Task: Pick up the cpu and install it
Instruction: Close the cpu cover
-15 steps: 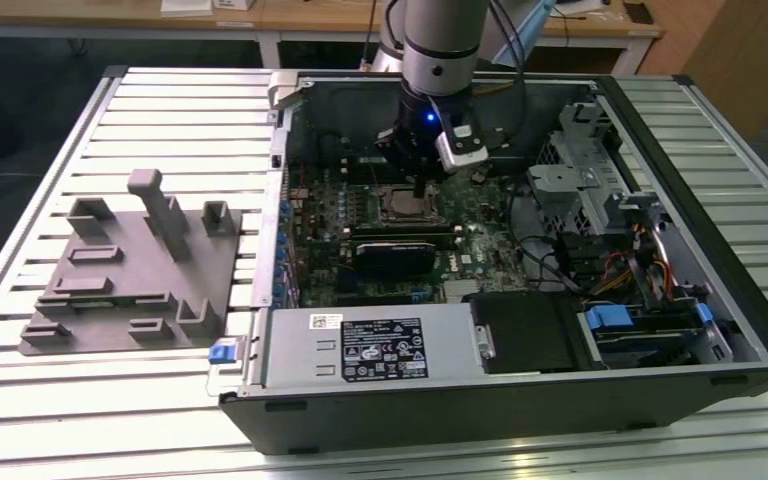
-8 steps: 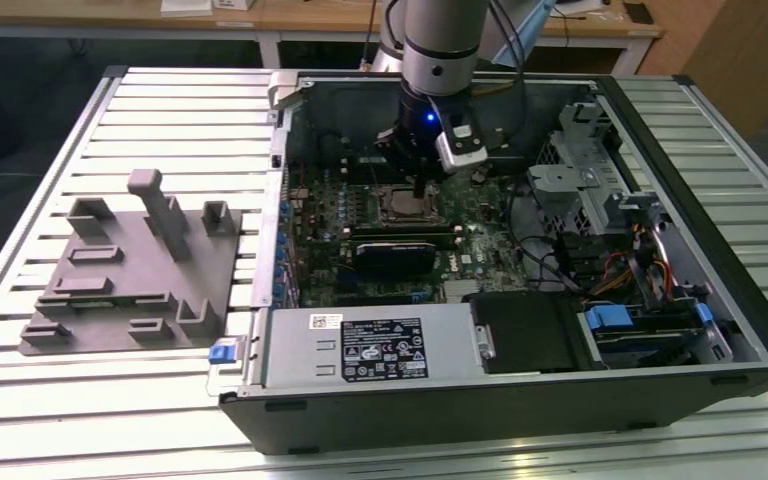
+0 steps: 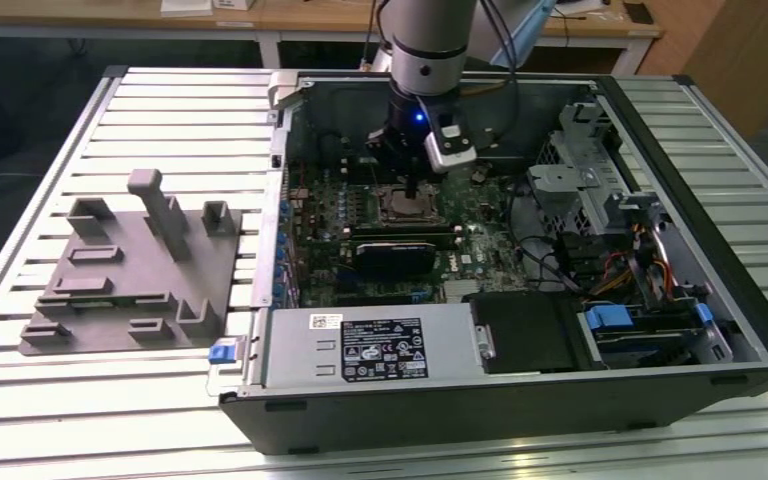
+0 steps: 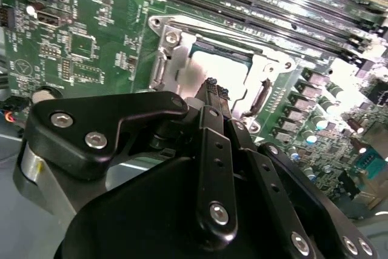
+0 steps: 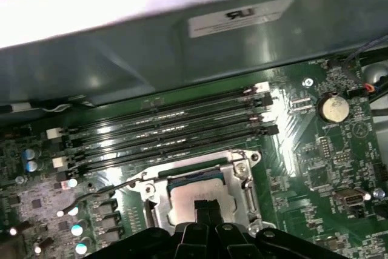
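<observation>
Exterior view: the gripper (image 3: 418,188) hangs inside the open computer case (image 3: 518,400), upper centre of the frame, over the motherboard (image 3: 484,245). In the first wrist view its fingertips (image 5: 200,210) are pressed together, gripping nothing, just above the cpu (image 5: 182,195), which lies flat within the socket frame (image 5: 239,171); contact cannot be judged.

cpu (image 5: 182,201) in socket (image 5: 244,175) (tool (image 5: 209,209) over it), inside case (image 3: 518,420)
</observation>
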`<state>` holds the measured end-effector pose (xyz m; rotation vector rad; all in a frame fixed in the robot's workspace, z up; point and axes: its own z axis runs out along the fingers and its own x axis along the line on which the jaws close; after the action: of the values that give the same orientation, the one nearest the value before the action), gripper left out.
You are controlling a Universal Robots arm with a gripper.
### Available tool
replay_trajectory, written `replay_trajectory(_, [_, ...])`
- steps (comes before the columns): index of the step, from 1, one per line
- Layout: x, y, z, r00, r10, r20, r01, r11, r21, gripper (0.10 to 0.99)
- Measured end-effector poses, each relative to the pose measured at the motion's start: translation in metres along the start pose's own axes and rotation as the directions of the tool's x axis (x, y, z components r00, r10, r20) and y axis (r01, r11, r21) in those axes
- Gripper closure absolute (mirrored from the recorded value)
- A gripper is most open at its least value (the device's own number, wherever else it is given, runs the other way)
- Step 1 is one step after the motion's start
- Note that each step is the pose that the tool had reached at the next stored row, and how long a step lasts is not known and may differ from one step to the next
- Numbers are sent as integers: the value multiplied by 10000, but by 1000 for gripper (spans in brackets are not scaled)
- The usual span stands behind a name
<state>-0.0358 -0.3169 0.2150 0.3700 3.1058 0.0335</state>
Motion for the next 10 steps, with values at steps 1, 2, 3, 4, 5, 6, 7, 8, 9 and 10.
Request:
replay_trajectory(1, [2,-1,-4,10000,1,5,-1,10000,0,980])
replay_trajectory(2, [2,0,-10,10000,0,10,0,10000,-3,980])
replay_trajectory(3, [2,0,-18,10000,-1,15,1,10000,-6,980])
replay_trajectory(4, [2,0,-27,10000,0,19,0,10000,-10,980])
replay_trajectory(5, [2,0,-40,10000,0,23,0,10000,-12,980])
replay_trajectory(6, [2,0,-55,10000,0,26,0,10000,-15,980])
replay_trajectory(7, [2,1,-71,10000,0,28,0,10000,-16,980])
replay_trajectory(8, [2,1,-87,10000,0,30,0,10000,-16,980])
replay_trajectory(9, [2,2,-102,10000,0,33,0,10000,-18,980])
replay_trajectory(10, [2,2,-117,10000,0,38,0,10000,-17,980])
